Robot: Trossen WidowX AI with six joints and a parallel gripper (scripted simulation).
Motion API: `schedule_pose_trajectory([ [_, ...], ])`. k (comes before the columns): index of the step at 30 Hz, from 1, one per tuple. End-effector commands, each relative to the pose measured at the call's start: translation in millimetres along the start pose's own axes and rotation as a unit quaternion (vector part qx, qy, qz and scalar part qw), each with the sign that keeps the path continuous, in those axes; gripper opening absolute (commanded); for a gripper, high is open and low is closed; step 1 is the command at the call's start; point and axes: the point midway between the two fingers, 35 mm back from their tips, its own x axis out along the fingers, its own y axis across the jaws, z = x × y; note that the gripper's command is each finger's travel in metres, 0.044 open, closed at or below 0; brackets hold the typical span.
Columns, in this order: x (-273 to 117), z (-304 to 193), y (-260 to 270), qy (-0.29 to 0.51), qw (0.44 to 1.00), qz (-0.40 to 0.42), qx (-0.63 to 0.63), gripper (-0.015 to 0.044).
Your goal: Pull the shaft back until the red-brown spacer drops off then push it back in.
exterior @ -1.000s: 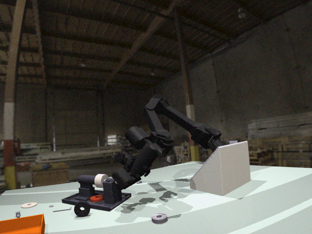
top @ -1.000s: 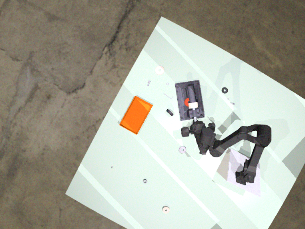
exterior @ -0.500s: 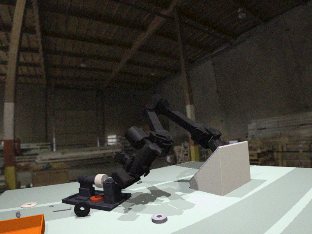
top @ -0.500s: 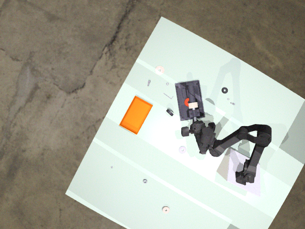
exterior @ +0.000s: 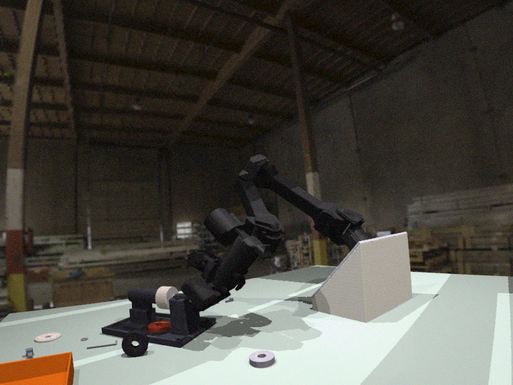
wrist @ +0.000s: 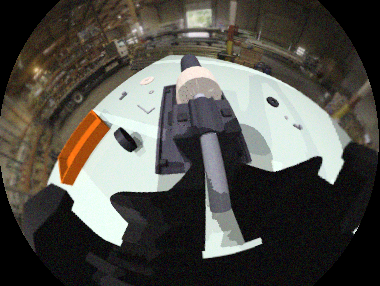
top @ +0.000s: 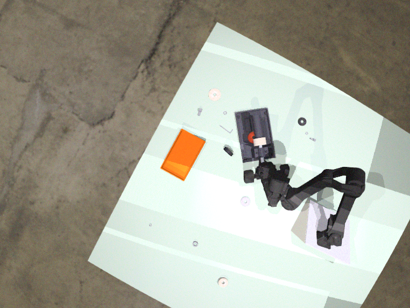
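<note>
The red-brown spacer (top: 251, 137) (exterior: 159, 326) lies flat on the fixture's base plate (exterior: 114, 328) (wrist: 163, 162), off the shaft; it is hidden in the wrist view. A wide cream spacer (top: 260, 141) (exterior: 165, 296) (wrist: 198, 84) is between the dark round housing (top: 257, 123) (exterior: 141, 297) (wrist: 189, 62) and the front support post (exterior: 182, 313) (wrist: 205, 114). It appears to touch the housing. The grey shaft (top: 262, 160) (wrist: 215, 167) sticks out of the post toward my gripper (top: 262, 164) (exterior: 196, 305) (wrist: 207, 158), which is shut on it.
An orange tray (top: 183, 154) (exterior: 37, 371) (wrist: 82, 150) is left of the fixture. A black ring (top: 228, 151) (exterior: 134, 346) (wrist: 125, 139) stands between them. A pale ring (top: 245, 201) (exterior: 262, 359) lies in front. Several small parts are scattered around. A wedge block (exterior: 383, 277) is at the arm's base.
</note>
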Motion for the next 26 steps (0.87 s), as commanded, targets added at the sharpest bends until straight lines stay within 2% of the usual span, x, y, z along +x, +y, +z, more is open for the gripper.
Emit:
schedule_pose_trajectory([
  [1,1.5,4.3,1.9,-0.004,1.0,0.003,0.004,0.0],
  [16,2.2,4.9,1.9,-0.004,1.0,0.003,0.004,0.0],
  [26,0.6,0.8,0.0,0.0,1.0,0.0,0.0,0.0262],
])
